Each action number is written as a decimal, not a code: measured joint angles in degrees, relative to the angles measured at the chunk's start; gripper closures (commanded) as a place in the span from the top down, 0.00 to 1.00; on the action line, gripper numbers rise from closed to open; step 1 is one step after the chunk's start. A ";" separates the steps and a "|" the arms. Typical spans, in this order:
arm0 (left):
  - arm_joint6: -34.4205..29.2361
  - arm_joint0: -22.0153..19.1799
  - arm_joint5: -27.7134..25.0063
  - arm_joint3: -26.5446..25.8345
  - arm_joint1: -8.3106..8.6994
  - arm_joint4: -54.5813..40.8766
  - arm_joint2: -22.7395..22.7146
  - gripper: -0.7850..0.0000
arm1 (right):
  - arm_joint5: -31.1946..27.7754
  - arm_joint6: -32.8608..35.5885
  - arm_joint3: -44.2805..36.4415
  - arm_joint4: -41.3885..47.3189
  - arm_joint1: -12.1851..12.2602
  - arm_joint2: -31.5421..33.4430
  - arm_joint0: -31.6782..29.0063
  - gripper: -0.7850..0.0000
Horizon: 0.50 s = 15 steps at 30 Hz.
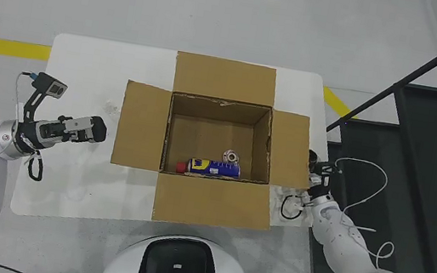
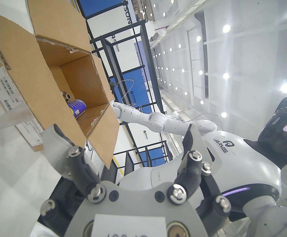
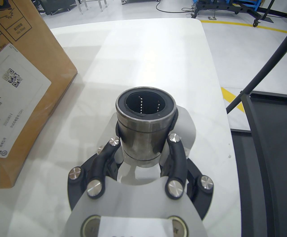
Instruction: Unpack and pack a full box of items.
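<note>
Bearing sleeve: a steel cylinder (image 3: pixel 144 116) with a dark bore was gripped in the right hand, open end pointing up.
Sleeve location: it was outside the box, over the surface, near the box's outer side wall. Contact with the surface could not be determined.
Right hand: the right hand (image 3: pixel 146 134) was closed on the sleeve, one finger (image 3: pixel 186 128) on either side of its lower body.
Box: the cardboard box (image 1: pixel 218 136) stood on the middle of the surface with all four flaps folded outward. A printed label was on the side wall (image 3: pixel 27 78) facing the right hand.
Box contents: a blue and yellow spray can (image 1: pixel 212 168) lay on its side along the wall nearest the robot, its red cap toward the left arm's side. A small metal fitting (image 1: pixel 231 155) lay just beside the can, farther from the robot.
Left hand: the left hand (image 1: pixel 90 129) was over the surface beside the box's left flap, apart from it. Its fingers (image 2: pixel 53 137) were spread wide with nothing between them. It faced the box opening, where the can (image 2: pixel 77 107) and the fitting (image 2: pixel 66 96) were visible.
Surface: the white surface (image 1: pixel 91 73) had rounded corners.
Surroundings: a black metal frame (image 1: pixel 424 143) stood on the floor at the right arm's side. A yellow floor line (image 1: pixel 0 45) ran beyond the left arm.
</note>
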 measured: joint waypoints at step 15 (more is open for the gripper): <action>0.00 0.00 0.00 0.00 0.00 0.00 0.00 1.00 | -1.63 -8.89 -2.53 -0.02 1.77 1.60 -1.16 1.00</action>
